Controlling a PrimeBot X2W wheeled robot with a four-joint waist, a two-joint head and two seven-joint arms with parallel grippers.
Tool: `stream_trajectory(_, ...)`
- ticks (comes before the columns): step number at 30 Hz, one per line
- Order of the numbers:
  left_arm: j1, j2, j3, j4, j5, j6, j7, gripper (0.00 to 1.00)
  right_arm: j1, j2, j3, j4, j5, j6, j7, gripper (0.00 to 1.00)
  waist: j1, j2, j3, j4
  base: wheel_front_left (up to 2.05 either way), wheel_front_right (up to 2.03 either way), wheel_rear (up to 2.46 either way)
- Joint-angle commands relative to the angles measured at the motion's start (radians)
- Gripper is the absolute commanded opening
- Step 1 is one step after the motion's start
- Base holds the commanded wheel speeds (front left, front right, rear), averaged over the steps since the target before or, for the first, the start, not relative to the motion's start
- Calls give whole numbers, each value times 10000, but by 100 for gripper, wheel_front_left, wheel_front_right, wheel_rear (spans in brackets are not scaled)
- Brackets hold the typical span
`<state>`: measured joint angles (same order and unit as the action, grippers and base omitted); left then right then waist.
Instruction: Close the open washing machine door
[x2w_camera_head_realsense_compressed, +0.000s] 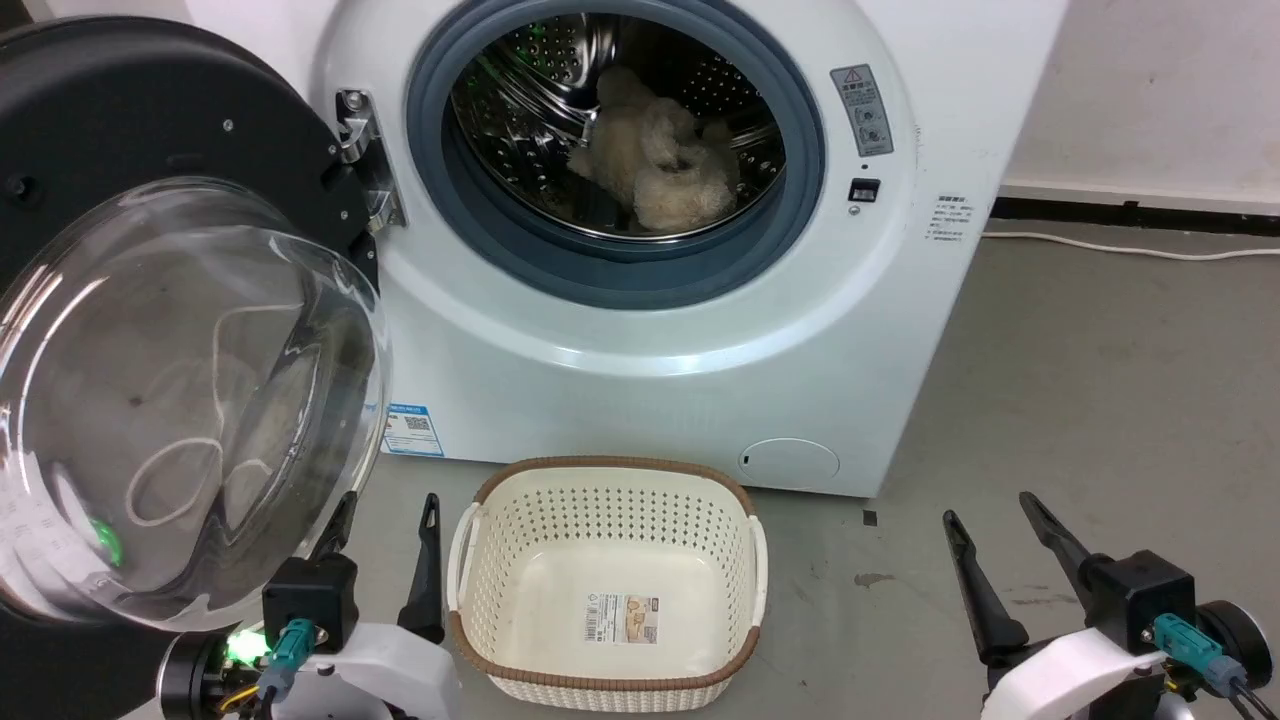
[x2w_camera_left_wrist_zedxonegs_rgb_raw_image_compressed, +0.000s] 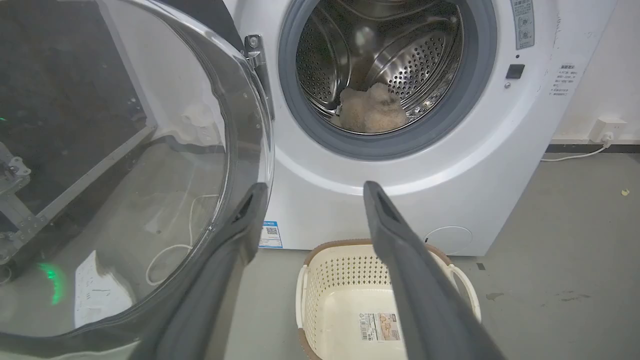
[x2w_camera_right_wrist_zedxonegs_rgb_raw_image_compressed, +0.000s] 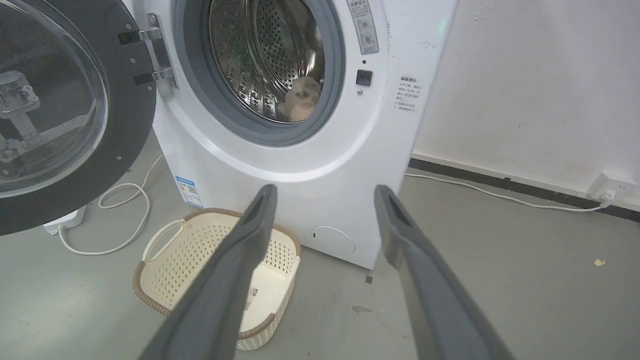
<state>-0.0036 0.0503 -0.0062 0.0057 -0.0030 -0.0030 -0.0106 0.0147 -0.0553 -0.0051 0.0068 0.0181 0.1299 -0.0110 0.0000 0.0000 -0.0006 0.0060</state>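
Head view: door (x2w_camera_head_realsense_compressed: 185, 400) wide open, hung on hinge (x2w_camera_head_realsense_compressed: 360, 150) left of drum (x2w_camera_head_realsense_compressed: 520, 100). Left gripper (x2w_camera_head_realsense_compressed: 385, 510) spread, empty, just beside door's lower edge, perhaps touching. Right gripper (x2w_camera_head_realsense_compressed: 987, 506) spread, empty, well apart. Recommended: press behind free edge, sweep toward drum, clear of basket (x2w_camera_head_realsense_compressed: 610, 465).

In the head view the left end effector (x2w_camera_head_realsense_compressed: 390, 505) sits at 7 o'clock and the right end effector (x2w_camera_head_realsense_compressed: 987, 505) at 5 o'clock. Both have their fingers spread apart and empty, the left pointing to 12, the right leaning toward 11.
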Motion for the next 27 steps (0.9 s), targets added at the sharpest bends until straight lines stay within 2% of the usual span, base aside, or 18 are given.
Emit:
stream_trajectory(1, -7, 15, -39, 14, 19, 6, -100, 100, 79, -31, -47, -2, 101, 1, -97, 100, 0, 0, -7, 32, 0, 0, 0)
stream_trajectory(9, 18, 51, -160, 29, 21, 14, -267, 100, 192, -60, -63, 1, 255, 1, -265, 100, 0, 0, -73, 349, 0, 0, 0)
stream_trajectory(15, 43, 106, -308, 51, 20, 8, -434, 100, 308, -102, 21, 60, 403, 2, -431, 100, 0, 0, -158, 880, 0, 0, 0)
stream_trajectory(27, 217, 155, -471, -154, 9, 209, -727, 100, 50, -438, 653, 329, 781, 3, -724, 100, 0, 0, -30, 1581, 0, 0, 0)
